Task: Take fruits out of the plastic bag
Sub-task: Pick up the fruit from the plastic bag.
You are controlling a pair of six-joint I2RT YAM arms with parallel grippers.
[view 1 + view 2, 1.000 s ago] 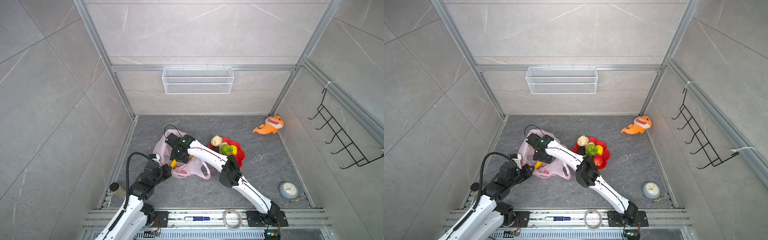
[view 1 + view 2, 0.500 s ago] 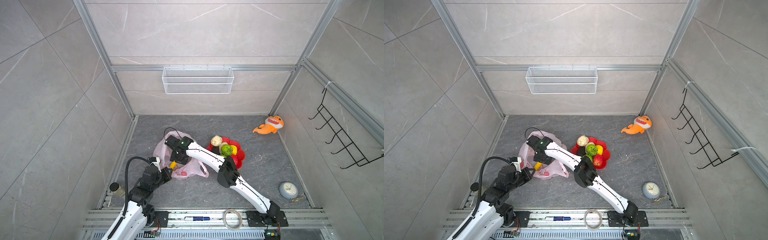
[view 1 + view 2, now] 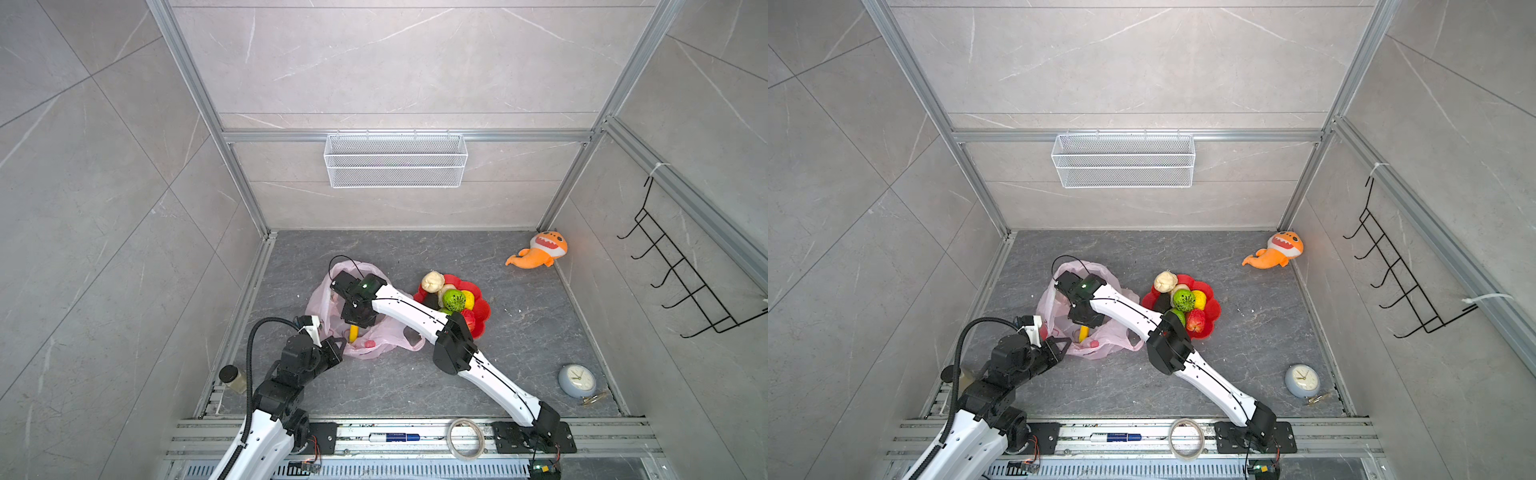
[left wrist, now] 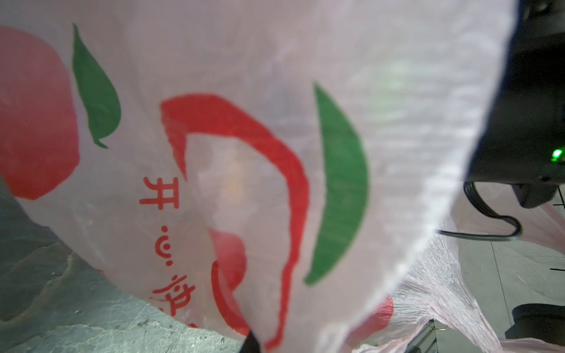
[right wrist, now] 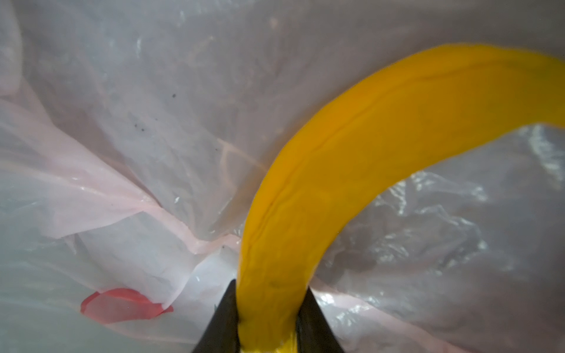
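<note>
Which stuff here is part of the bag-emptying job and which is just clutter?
Job: plastic bag, banana inside it, fruits on the red plate.
Lying about: plush shark, clock, wire basket, tape roll, jar, marker.

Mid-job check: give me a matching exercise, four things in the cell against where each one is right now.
1 curved yellow banana
2 bumpy green ball
3 orange plush shark
4 round pale-blue clock

A far right corner of the floor
B on red flower-shaped plate
C near right wall, front
D in right gripper, inside translucent pink plastic bag

Pairs: 1-D, 2-B, 3-A, 4-C
</note>
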